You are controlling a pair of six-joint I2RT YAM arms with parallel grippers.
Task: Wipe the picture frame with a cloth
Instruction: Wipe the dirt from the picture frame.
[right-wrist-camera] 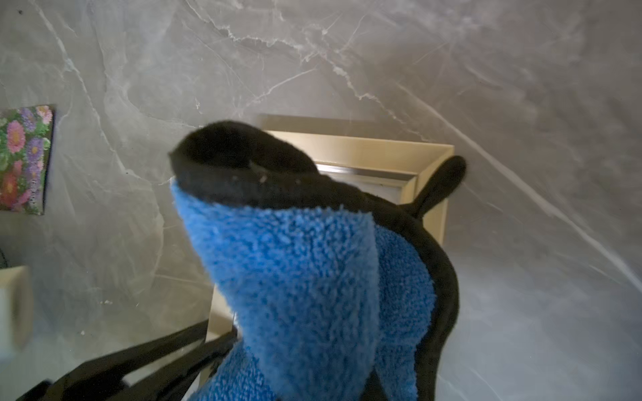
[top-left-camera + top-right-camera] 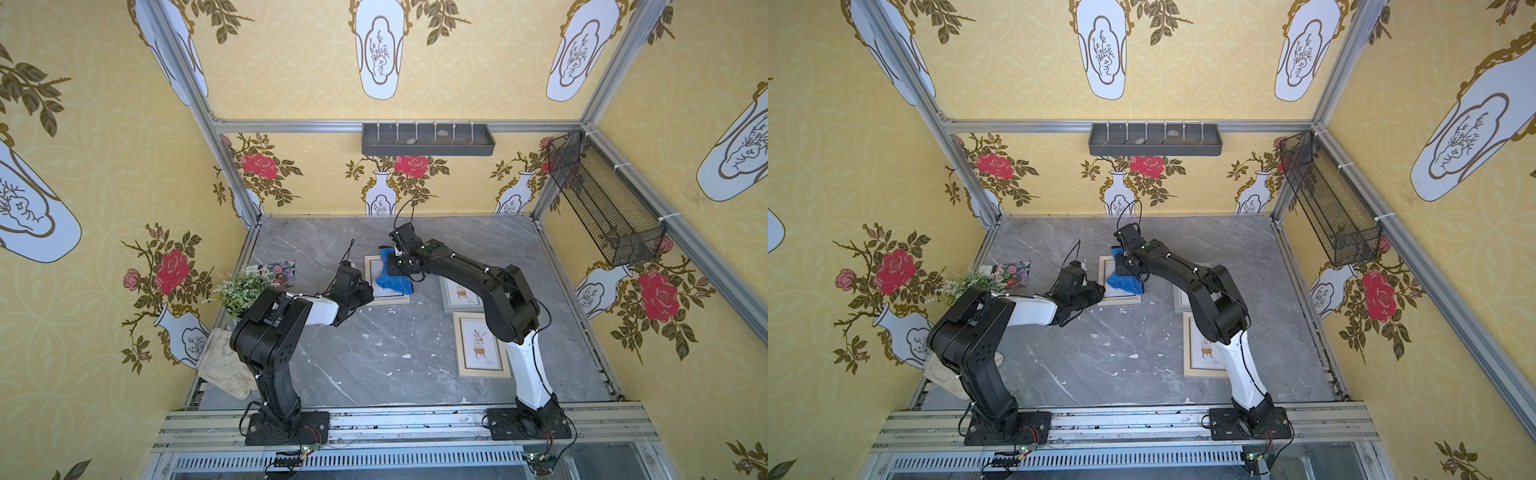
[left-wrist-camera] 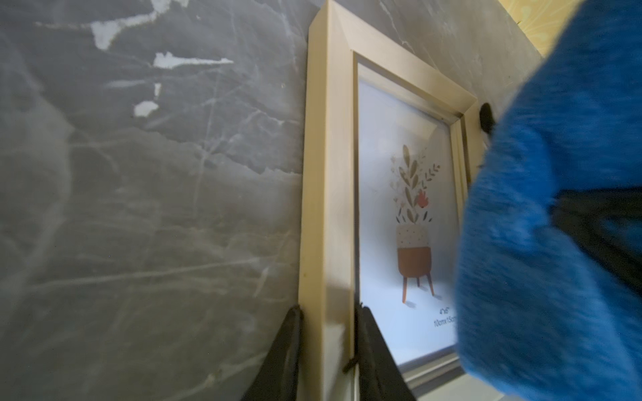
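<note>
A light-wood picture frame with a potted-plant print lies flat on the grey marble table, left of centre. My left gripper is shut on its near side rail, one black finger on each side. The bright-blue cloth with black trim hangs bunched from my right gripper, which is shut on it over the frame's right half. The cloth covers part of the glass and hides the right fingertips.
A grey-framed picture and a second wooden frame lie under the right arm. A small flowering plant, a floral box and an off-white glove sit at the left. A wire basket hangs on the right wall.
</note>
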